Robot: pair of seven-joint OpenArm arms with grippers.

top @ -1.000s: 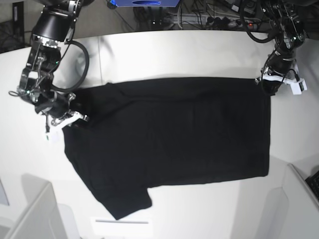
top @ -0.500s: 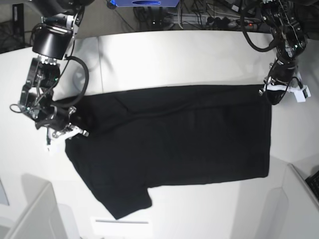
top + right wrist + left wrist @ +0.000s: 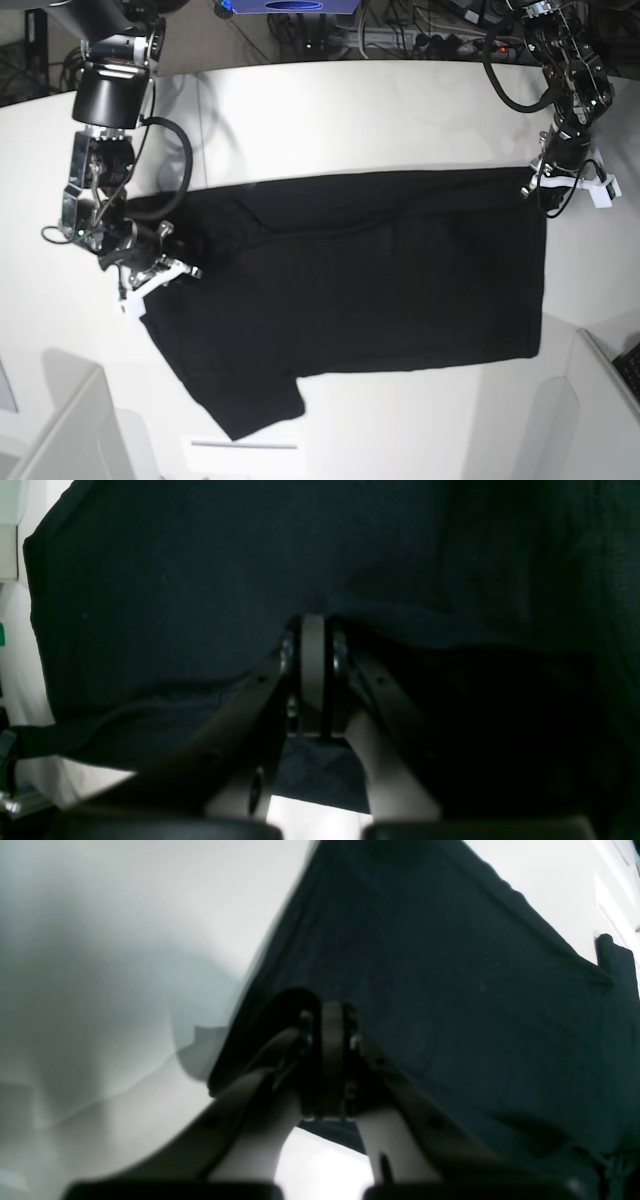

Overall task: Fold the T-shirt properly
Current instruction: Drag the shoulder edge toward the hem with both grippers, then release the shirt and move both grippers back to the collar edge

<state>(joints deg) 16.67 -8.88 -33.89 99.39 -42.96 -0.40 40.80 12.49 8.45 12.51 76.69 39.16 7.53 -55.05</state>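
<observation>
shirt: the T-shirt (image 3: 360, 280) lies spread on the white desk (image 3: 330, 110), plain black side up, no print showing. One sleeve pokes out toward the near edge of the desk; the far long edge is held up off the surface at both ends.

left claw: the left claw (image 3: 563, 180) is at the shirt's far shoulder corner, jaws pinched tight together on the T-shirt's edge. The left wrist view shows cloth stretching away from the closed tips (image 3: 327, 1040).

right claw: the right claw (image 3: 150, 278) is clamped down hard at the hem end of the shirt, black fabric bunched right around its closed tips (image 3: 312, 665) in the right wrist view.

step in hand: looks like spreading the shirt flat, laying the held far edge back down on the desk.

how to do it well: both claws should travel together at the same height so the held edge stays straight and taut between them. Slack in the middle would probably settle as wrinkles.

watch out: the loose sleeve at the near edge could end up sticking out of a later fold, so it likely needs tucking.
</observation>
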